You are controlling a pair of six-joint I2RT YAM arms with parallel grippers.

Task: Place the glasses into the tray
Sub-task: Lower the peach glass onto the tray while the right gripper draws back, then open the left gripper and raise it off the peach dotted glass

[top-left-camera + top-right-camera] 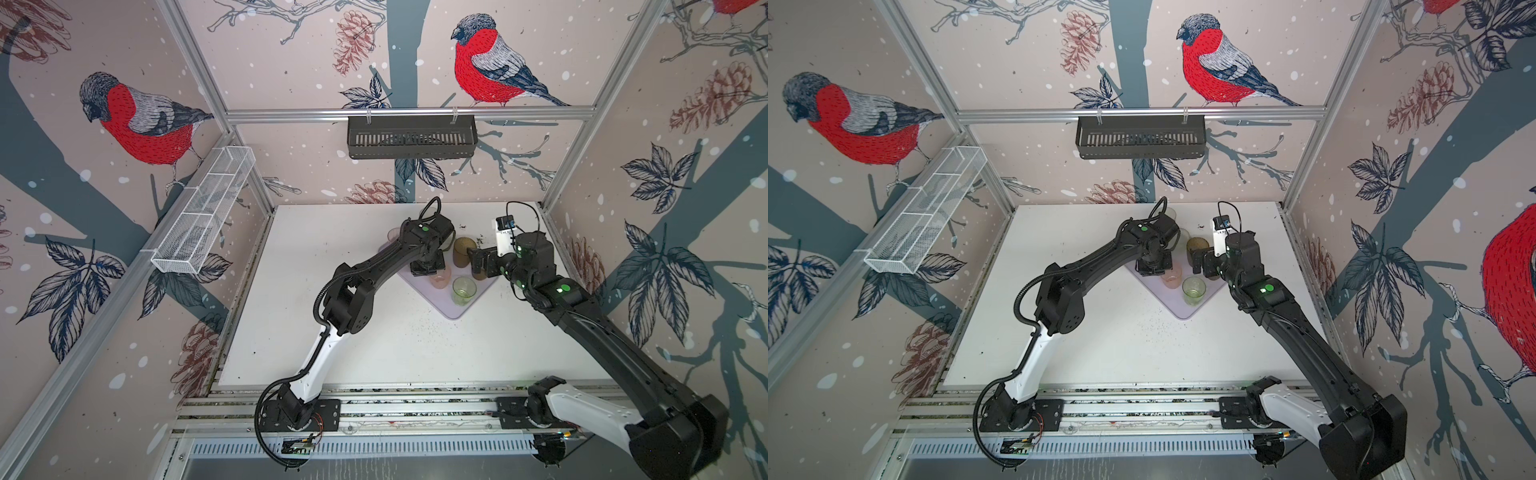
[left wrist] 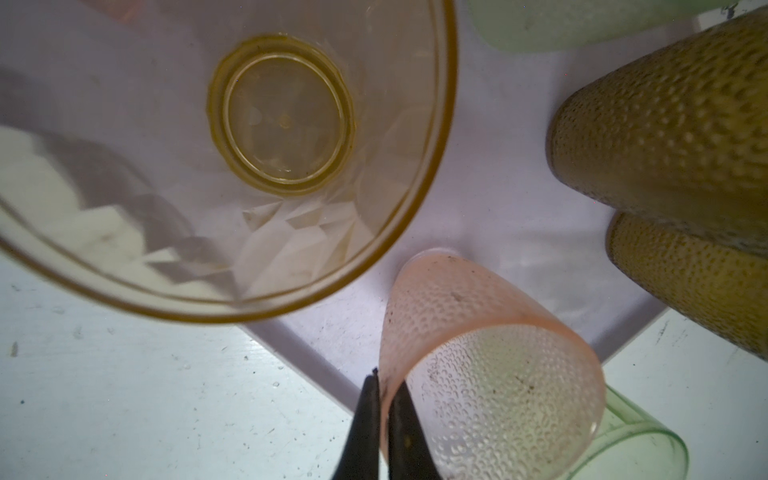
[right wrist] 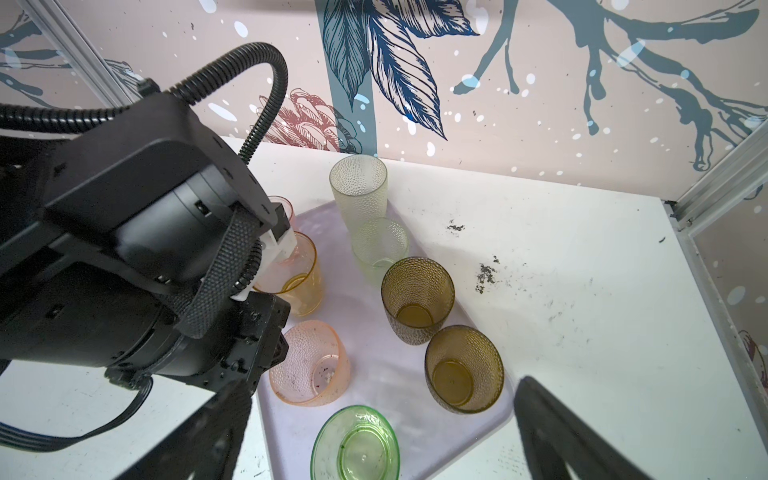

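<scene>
Placement of the pink dimpled translucent tumbler (image 3: 309,365) is the step in hand. The left gripper (image 2: 387,380) is pressed together on the wall at its rim, one finger inside and one outside. The glass is upright over the flat pale lilac tray (image 3: 415,419), and I cannot tell whether its base touches yet.

In a top view the tray sits at about 1 o'clock from the middle of the white worktop (image 1: 374,332). The pink tumbler (image 1: 440,279) is at 10 o'clock of the green smooth tumbler (image 1: 463,291).

Already standing on the tray are the amber-yellow faceted tumbler (image 3: 299,274), just beside the pink one, two brown dimpled tumblers (image 3: 417,299) (image 3: 463,368), and two pale frosted tumblers (image 3: 359,187) (image 3: 380,245). A second pink glass (image 3: 282,205) shows behind the left arm, but its footing is hidden.

The right gripper (image 3: 384,390) is spread wide and holds nothing, near the brown pair.

The next move probably calls for parting the fingers and lifting straight up, clear of the amber and green neighbours.
</scene>
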